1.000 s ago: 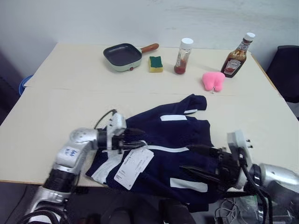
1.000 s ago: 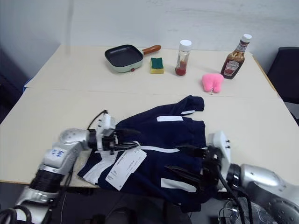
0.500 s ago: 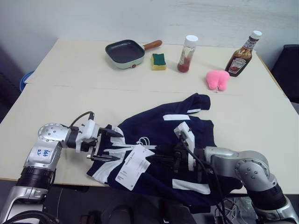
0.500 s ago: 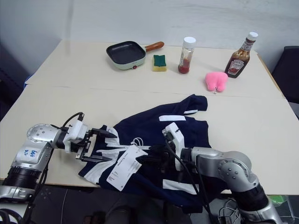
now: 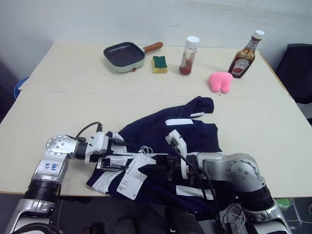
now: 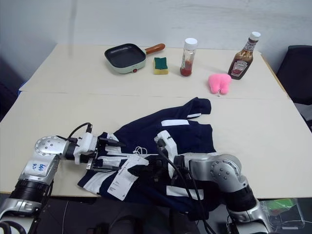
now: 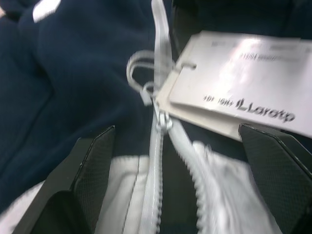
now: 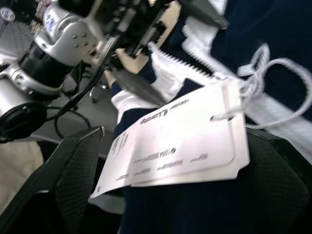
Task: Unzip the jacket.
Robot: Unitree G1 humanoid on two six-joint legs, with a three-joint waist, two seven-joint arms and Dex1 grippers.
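The navy jacket (image 5: 190,134) lies crumpled on the table near the front edge, its white collar panels toward my left arm. Its white zipper (image 7: 163,122) runs between the collar panels, with the teeth parted on one side of the slider. A white hang tag (image 5: 131,176) hangs from it by a loop. My left gripper (image 5: 119,155) is open, its fingers (image 7: 92,165) to either side of the zipper without touching it. My right gripper (image 5: 148,168) reaches in from the opposite side, open, with the hang tag (image 8: 180,146) lying between its fingers (image 8: 73,175).
Along the far side of the table (image 5: 58,107) stand a small green pan (image 5: 124,56), a yellow-green sponge (image 5: 159,64), a sauce jar (image 5: 187,49), a ketchup bottle (image 5: 242,48) and a pink soft object (image 5: 220,81). A dark chair (image 5: 297,68) stands at the right.
My left gripper opened off the zipper and drew back a little to the left. My right arm swung from the jacket's right side to the hang tag, gripper open throughout.
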